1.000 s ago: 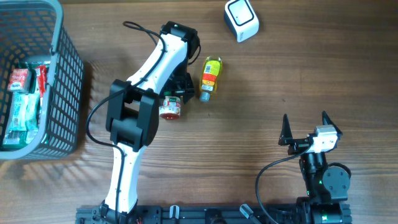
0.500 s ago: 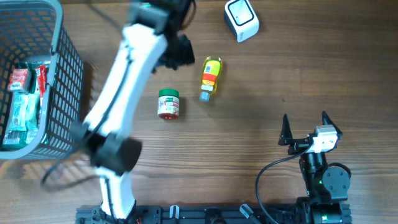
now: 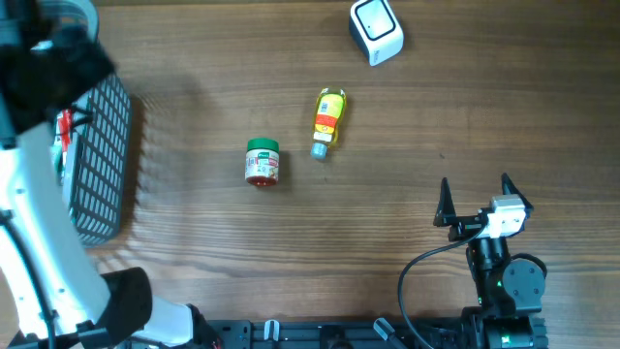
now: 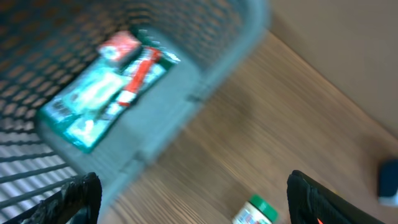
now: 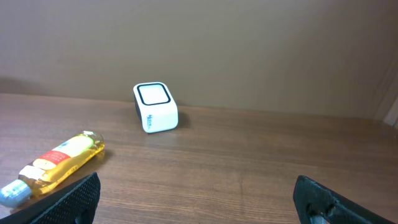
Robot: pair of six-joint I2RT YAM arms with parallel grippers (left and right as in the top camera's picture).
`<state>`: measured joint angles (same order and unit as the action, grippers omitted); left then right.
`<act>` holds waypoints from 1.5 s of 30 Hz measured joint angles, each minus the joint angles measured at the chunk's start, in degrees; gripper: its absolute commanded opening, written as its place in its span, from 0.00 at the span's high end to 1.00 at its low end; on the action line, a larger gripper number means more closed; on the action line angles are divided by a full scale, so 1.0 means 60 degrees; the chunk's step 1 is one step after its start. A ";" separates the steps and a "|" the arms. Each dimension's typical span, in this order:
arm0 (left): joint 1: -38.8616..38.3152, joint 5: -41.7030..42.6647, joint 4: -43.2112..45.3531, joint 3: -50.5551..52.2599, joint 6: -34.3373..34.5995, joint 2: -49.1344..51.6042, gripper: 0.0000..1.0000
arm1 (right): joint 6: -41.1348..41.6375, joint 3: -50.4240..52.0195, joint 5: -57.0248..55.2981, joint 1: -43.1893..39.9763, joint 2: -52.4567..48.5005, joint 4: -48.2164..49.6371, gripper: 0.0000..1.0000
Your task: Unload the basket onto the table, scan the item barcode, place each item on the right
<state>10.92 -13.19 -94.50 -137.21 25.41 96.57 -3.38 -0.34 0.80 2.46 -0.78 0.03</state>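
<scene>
The left end effector is raised at the far left, jaws parted and empty; the right end effector is held with jaws spread wide.

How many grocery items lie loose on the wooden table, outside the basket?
2. A small green-lidded jar lies mid-table; a yellow plastic bottle beside it, nearer the white box scanner. The left arm may hide more.
</scene>
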 measured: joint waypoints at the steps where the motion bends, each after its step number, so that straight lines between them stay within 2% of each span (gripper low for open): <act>1: 0.0481 0.0153 0.0040 0.0000 -0.0062 0.0000 0.19 | 0.0000 0.0000 -0.0004 0.0000 -0.0004 0.0000 0.00; 6: 0.2452 0.0539 0.0495 0.0000 -0.0211 0.0055 0.19 | 0.0000 0.0000 0.0000 0.0000 0.0000 0.0000 0.00; 11: 0.3523 0.0630 0.0572 0.0000 -0.0240 0.0415 0.21 | 0.0000 0.0000 0.0000 0.0000 0.0000 0.0000 0.00; 24: 0.3672 0.1209 0.1388 0.0011 -0.1126 0.3020 0.23 | 0.0000 0.0000 -0.0004 0.0000 -0.0004 0.0000 0.00; 36: 0.3672 0.1257 0.1585 0.0022 -0.1293 0.5344 0.26 | 0.0000 0.0000 0.0000 0.0000 -0.0004 0.0000 0.00; 45: 0.3672 0.1282 0.2317 0.0058 -0.1373 0.6575 0.27 | 0.0000 0.0000 -0.0004 0.0000 -0.0004 0.0000 0.00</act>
<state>32.95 -5.50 -80.60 -136.86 17.17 136.03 -3.38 -0.34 0.78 2.46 -0.80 0.03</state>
